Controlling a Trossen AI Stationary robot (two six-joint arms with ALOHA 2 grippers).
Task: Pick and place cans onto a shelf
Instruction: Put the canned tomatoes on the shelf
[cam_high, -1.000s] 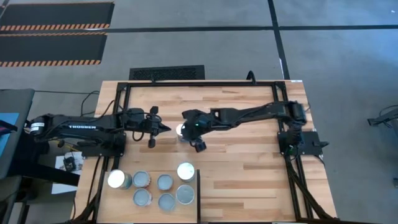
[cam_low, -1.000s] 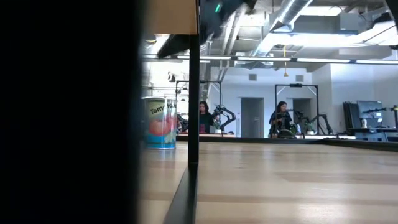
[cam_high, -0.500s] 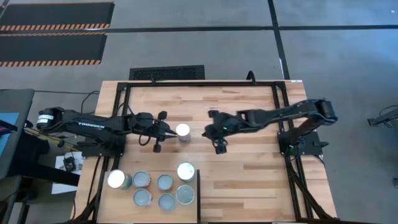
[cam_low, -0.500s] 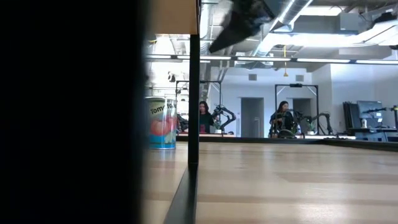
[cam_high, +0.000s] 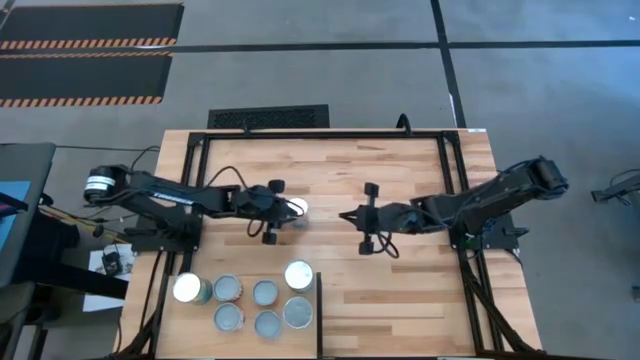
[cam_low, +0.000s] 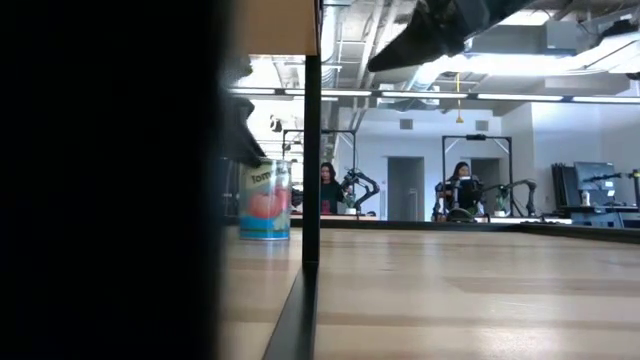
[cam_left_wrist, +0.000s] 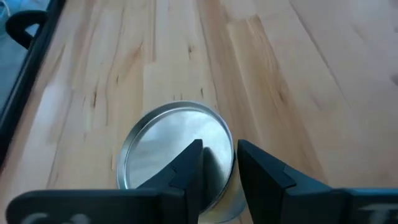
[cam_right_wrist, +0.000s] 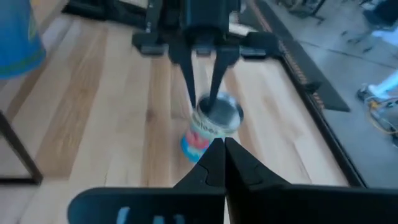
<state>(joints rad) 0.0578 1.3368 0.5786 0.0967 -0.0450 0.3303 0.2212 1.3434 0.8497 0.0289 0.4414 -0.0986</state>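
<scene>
desk (cam_high: 400, 290): striped pale planks, black frame rail (cam_high: 330, 133) along far edge | floor vent grille (cam_high: 267, 117) just beyond far edge | hazard-striped mats (cam_high: 85, 52) on grey floor past far-left corner | low view: two seated people (cam_low: 462, 190) in room behind, other rigs near them

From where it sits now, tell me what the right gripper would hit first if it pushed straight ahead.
The lone can standing mid-table, with the left gripper right at its top. The right gripper points straight at it across bare wooden tabletop, though the gap's depth is hard to judge.
</scene>
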